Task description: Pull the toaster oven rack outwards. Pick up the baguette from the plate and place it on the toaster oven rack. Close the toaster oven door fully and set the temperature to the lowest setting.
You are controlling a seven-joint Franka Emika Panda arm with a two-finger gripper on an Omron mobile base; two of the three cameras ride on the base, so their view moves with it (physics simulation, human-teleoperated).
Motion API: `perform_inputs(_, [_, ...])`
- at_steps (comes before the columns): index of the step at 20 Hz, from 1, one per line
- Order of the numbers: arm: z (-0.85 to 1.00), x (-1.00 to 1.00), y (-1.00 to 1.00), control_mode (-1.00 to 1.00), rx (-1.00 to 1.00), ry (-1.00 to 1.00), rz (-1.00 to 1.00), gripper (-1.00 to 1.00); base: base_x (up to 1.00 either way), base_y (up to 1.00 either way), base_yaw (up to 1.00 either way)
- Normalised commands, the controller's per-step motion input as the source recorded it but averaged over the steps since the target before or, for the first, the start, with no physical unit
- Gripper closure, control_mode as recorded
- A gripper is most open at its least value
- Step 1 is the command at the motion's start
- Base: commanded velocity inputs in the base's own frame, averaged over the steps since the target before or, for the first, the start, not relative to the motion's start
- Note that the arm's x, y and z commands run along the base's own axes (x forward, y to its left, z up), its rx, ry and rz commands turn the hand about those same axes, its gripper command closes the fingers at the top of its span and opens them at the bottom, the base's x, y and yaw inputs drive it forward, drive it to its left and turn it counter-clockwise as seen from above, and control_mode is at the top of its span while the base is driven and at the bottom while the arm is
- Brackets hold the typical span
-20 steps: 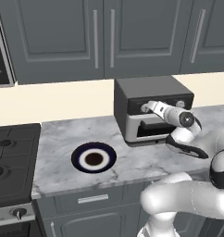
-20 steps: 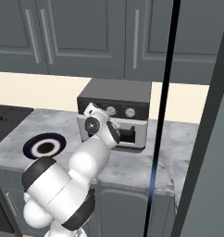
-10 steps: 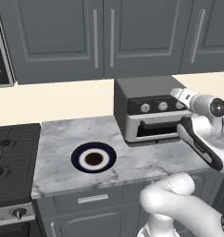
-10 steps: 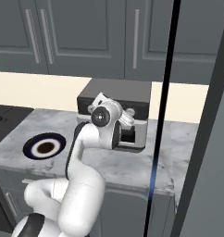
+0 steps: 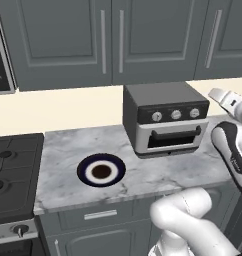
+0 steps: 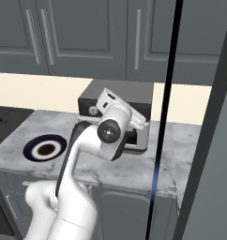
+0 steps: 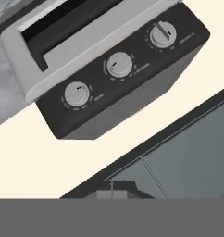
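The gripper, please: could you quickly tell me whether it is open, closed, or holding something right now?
Gripper: closed, with nothing held between its tips; it is raised clear of the toaster oven, facing its knobs.

A: Left base view looks forward and down from behind-left; right base view from behind-right. Shared?
B: Both share the toaster oven (image 5: 165, 120) and plate (image 5: 101, 171). Hand view faces its knobs (image 7: 119, 64), nearer.
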Motion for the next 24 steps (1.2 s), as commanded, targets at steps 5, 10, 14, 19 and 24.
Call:
perform_inputs(5, [-0.02, -0.87, -0.01, -1.00, 0.00, -0.08, 0.00, 1.00, 0.00, 0.00, 0.00])
perform_inputs(10, [0.00, -0.76, 0.00, -1.00, 0.00, 0.11, 0.01, 1.00, 0.00, 0.00, 0.00])
perform_inputs(14, [0.00, -0.59, 0.00, -1.00, 0.00, 0.31, 0.06, 1.00, 0.00, 0.00, 0.00])
perform_inputs(19, [-0.14, -0.32, 0.01, -1.00, 0.00, 0.39, 0.08, 1.00, 0.00, 0.00, 0.00])
perform_inputs(24, [-0.41, -0.06, 0.17, -1.00, 0.00, 0.29, 0.05, 1.00, 0.00, 0.00, 0.00])
